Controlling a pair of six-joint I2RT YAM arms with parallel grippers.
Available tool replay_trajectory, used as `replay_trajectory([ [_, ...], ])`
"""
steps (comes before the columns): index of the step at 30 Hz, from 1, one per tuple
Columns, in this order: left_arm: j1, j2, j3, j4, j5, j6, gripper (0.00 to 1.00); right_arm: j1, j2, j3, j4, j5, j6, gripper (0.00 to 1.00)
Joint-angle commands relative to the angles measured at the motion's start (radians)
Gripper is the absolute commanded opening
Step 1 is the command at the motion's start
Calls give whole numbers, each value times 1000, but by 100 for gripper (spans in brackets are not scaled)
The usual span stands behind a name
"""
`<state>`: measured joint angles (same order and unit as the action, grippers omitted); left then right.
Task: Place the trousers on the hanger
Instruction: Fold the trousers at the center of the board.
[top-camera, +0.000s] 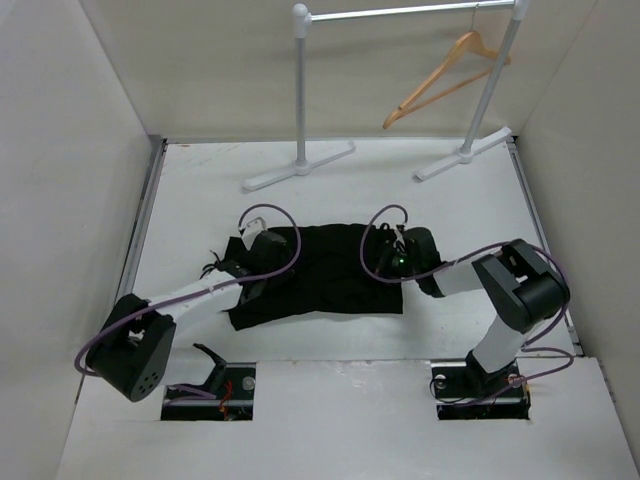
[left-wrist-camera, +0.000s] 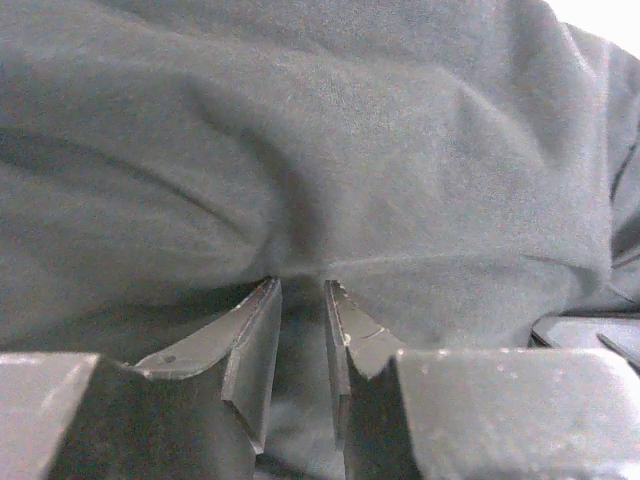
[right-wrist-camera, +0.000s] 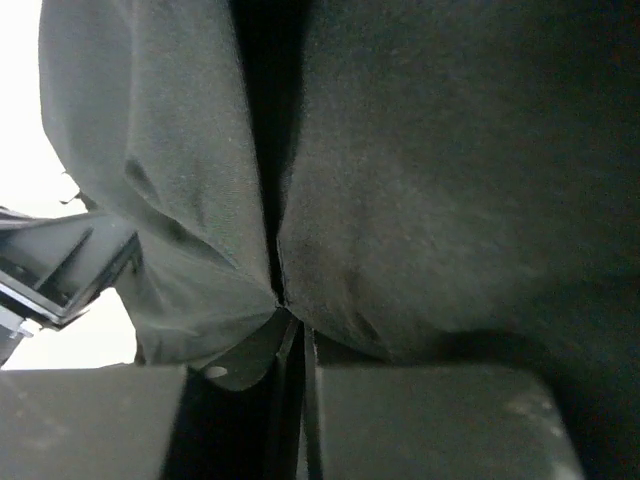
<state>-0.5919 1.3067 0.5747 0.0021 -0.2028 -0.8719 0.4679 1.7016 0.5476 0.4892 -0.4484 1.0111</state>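
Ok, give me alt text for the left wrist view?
The left arm's two dark fingers are parted over the black trousers, low in the frame. Wrinkled cloth fills nearly everything else, bar a white sliver at top right.

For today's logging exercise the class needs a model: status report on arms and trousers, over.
Jaws shut on trousers, right gripper only; left gripper parted. Cloth flat on table, not yet lifted. Wooden hanger on rail, far side, untouched.
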Motion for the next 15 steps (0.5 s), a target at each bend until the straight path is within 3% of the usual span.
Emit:
replay_trajectory([
  [1, 11, -73, -12, -43, 5, -3, 23, -10, -29, -44, 138, -19, 24, 14],
  [5, 4, -141, 34, -112, 14, 4, 26, -7, -247, -14, 4, -53, 21, 40],
  [10, -24, -191, 115, -188, 19, 16, 29, -5, -476, 145, -332, -52, -58, 56],
  [13, -56, -193, 143, -208, 13, 25, 31, -30, -555, 268, -478, -33, -121, 54],
  [15, -81, -184, 151, -212, 3, 31, 31, -70, -573, 375, -537, -23, -155, 35],
])
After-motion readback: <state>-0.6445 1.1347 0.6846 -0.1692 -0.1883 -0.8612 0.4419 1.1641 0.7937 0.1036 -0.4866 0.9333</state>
